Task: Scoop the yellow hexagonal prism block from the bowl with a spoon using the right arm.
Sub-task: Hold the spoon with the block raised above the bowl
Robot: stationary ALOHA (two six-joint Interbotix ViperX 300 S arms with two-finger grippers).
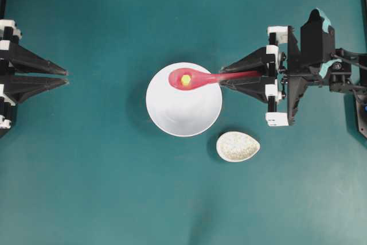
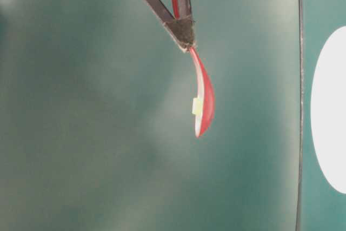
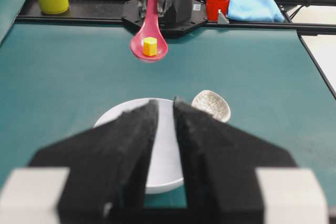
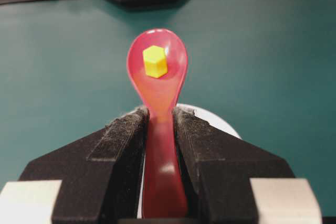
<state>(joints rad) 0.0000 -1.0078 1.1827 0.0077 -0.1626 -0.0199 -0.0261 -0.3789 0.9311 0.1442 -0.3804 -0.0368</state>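
Clamped on the pink-red spoon (image 4: 157,129), my right gripper (image 4: 160,121) holds it above the white bowl (image 1: 183,113); I should keep the scoop level so the yellow hexagonal block (image 4: 155,61) stays seated.

Your yellow hexagonal prism block (image 1: 186,79) sits in the deep oval scoop of the glossy pink-red spoon (image 1: 198,79), just above the middle of the overhead frame. The spoon lies level, handle running right into the right arm's pincer (image 1: 222,77), which grips it between both black fingers. Scoop and block hang raised above the upper part of the round white bowl (image 1: 183,113), which stands on the desk at frame centre.
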